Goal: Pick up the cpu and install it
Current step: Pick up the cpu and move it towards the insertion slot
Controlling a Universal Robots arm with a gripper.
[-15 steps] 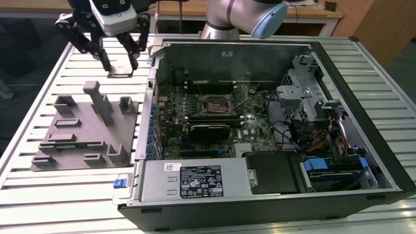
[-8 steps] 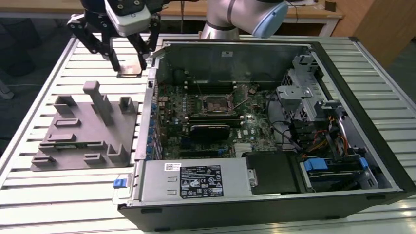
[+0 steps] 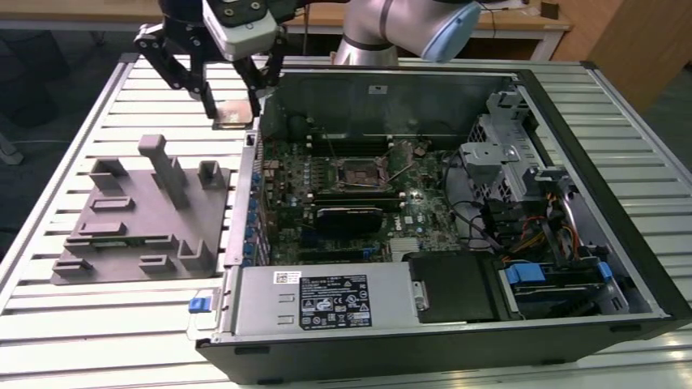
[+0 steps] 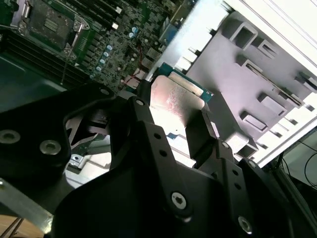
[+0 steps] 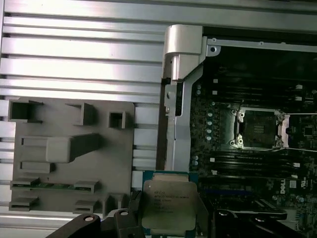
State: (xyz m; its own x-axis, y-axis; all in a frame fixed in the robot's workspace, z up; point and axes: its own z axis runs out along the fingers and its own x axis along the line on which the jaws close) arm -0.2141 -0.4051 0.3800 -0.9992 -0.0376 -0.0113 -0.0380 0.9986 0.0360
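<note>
Slatted tabletop (image 3: 97,324) lies beneath as we clamp the cpu (image 5: 168,206) by two edges in our gripper (image 3: 229,113), aloft just outside the computer case (image 3: 368,101) wall, and we judge this thin hold could slip, or the chip clip that wall, short of the socket (image 3: 354,172) inside.

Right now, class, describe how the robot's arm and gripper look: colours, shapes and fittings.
The arm is a smooth silver-grey tube with a pale blue cap on one joint. The gripper has a pale grey housing and black, angular linked fingers studded with silver screws.
</note>
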